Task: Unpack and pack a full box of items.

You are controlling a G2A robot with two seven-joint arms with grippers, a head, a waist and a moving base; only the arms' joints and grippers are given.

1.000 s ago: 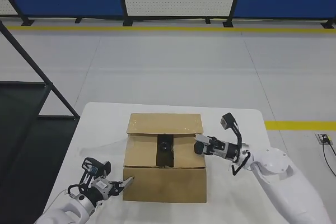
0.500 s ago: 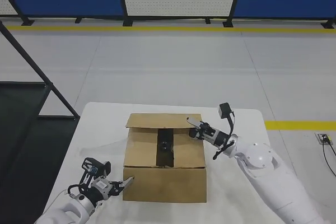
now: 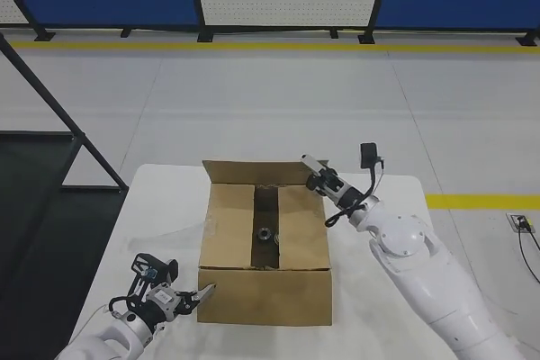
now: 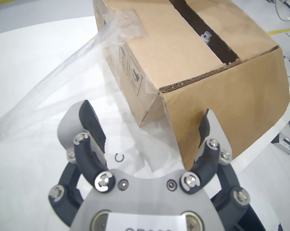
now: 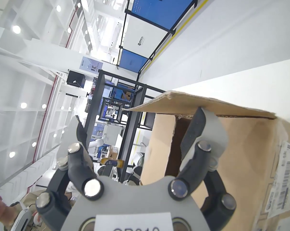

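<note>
The cardboard box stands mid-table, its two long top flaps lying nearly flat with a dark gap between them. A small dark round item shows in the gap, and a white-and-blue piece shows in the left wrist view. The far flap stands raised. My right gripper is open at that flap's right end, one finger against the flap. My left gripper is open and holds nothing, low beside the box's near left corner.
A strip of clear tape hangs from the box's left side onto the white table. A black metal frame stands off the table's left. Bare tabletop lies left and right of the box.
My right gripper has moved from above the box's top to its far right corner, and the far flap has swung from lying flat to standing up. The left arm has kept still.
</note>
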